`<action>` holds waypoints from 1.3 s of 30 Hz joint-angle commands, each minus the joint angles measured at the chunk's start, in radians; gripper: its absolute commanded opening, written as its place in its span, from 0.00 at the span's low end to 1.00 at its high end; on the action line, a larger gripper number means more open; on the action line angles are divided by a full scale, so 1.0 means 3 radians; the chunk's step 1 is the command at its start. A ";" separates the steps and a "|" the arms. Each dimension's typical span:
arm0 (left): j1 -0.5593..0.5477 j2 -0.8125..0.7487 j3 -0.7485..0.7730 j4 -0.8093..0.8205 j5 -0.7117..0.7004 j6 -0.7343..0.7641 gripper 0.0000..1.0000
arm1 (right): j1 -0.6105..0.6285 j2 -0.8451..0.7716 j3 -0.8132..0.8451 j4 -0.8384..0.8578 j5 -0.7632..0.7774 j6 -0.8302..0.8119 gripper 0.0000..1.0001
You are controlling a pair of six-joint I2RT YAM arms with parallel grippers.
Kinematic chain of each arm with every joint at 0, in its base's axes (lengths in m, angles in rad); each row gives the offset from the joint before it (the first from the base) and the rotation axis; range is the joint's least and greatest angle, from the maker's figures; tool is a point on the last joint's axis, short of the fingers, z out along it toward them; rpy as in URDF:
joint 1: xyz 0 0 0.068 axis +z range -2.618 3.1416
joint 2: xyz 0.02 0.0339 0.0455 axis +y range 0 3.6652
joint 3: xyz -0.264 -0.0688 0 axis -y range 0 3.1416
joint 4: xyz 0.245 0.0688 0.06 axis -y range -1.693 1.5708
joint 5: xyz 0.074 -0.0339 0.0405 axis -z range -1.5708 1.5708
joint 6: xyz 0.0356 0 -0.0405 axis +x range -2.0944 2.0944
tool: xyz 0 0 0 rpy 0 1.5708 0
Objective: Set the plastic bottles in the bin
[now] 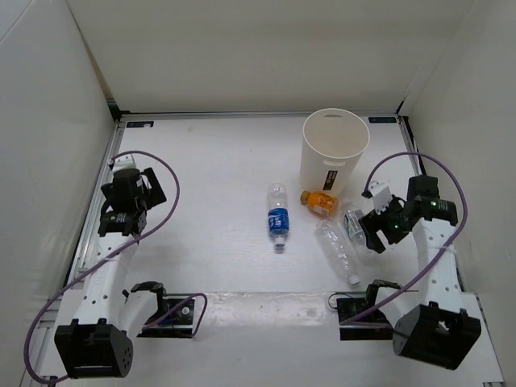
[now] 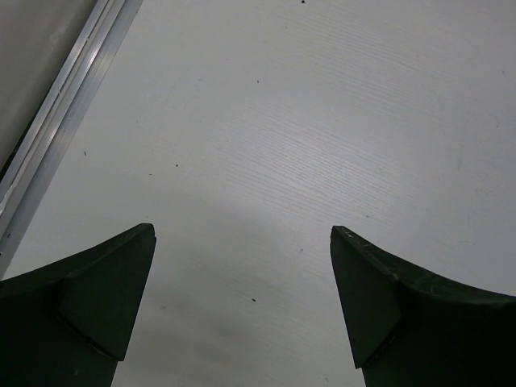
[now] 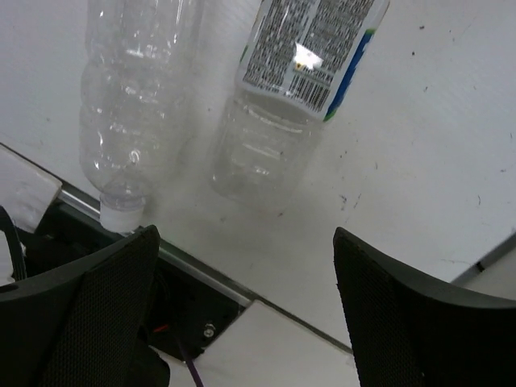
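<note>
The left gripper (image 2: 242, 242) and right gripper (image 3: 246, 242) both held their jaws apart, empty. At right centre, below the white bin (image 1: 334, 149), the capped clear bottle (image 3: 129, 105) and labelled bottle (image 3: 282, 97) lay close together. A grab there might have pinched both or rolled one away.

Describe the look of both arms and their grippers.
The left arm and right arm match: white links, black joints and bases, a looping purple cable. The left gripper and right gripper each have two black wedge-shaped fingers.
</note>
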 commanded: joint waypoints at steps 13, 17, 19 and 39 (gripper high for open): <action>0.0021 0.0152 0.0171 -0.0075 -0.0048 -0.0168 1.00 | -0.0041 0.0971 -0.0020 0.0713 -0.0180 0.0709 0.90; 0.0032 0.0203 0.0192 -0.0110 -0.0043 -0.0235 1.00 | 0.0056 0.1134 -0.0061 0.0937 -0.0006 0.0872 0.90; 0.0021 0.0218 0.0202 -0.0121 -0.0033 -0.0260 1.00 | 0.0132 0.1211 -0.0077 0.0999 0.0076 0.0964 0.90; 0.0062 0.0203 0.0207 -0.0208 -0.0069 -0.0404 1.00 | 0.0255 0.1917 0.0332 0.0595 0.0301 0.1143 0.77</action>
